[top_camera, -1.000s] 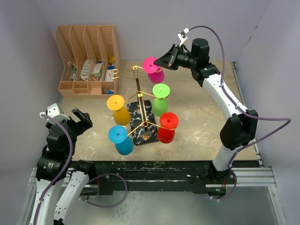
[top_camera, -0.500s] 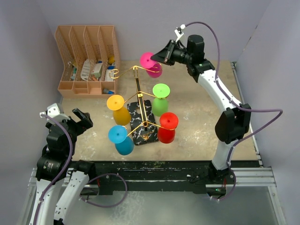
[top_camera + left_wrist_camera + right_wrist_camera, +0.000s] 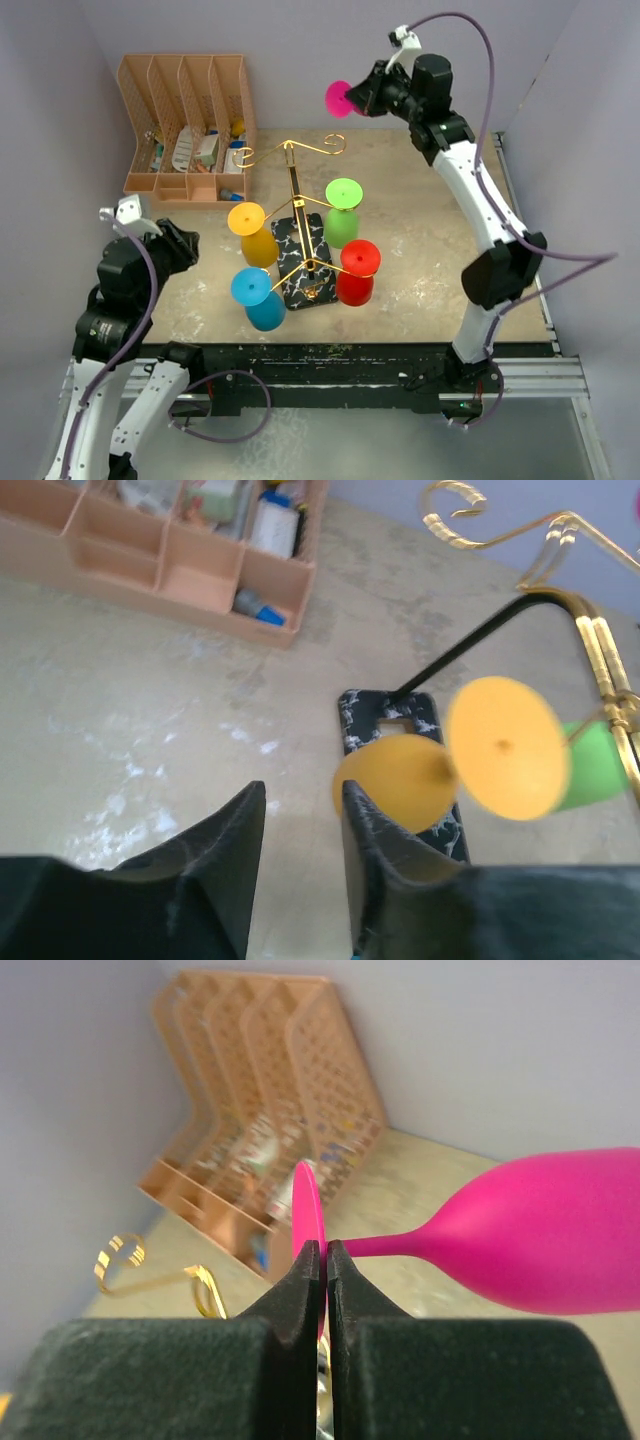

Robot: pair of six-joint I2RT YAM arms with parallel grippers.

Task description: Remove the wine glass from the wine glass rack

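A pink wine glass (image 3: 338, 97) hangs in the air above and behind the wine glass rack (image 3: 297, 205), free of its gold hooks. My right gripper (image 3: 358, 97) is shut on the glass's thin foot disc; in the right wrist view the fingers (image 3: 326, 1250) pinch the disc edge-on, with the bowl (image 3: 560, 1240) pointing right. An empty gold hook (image 3: 120, 1260) shows below. My left gripper (image 3: 175, 245) is left of the rack, open with nothing between its fingers (image 3: 300, 795). A yellow glass (image 3: 400, 780) hangs just beyond its right finger.
Yellow (image 3: 255, 235), green (image 3: 343, 212), red (image 3: 357, 272) and blue (image 3: 258, 298) glasses hang on the rack, which stands on a black marble base (image 3: 305, 262). A peach slotted organiser (image 3: 185, 125) holding small items stands at the back left. Walls close in the back and both sides.
My right gripper has lifted the pink glass up and back, off the rack's top hook. My left gripper's jaws have narrowed and the left wrist has turned a little.
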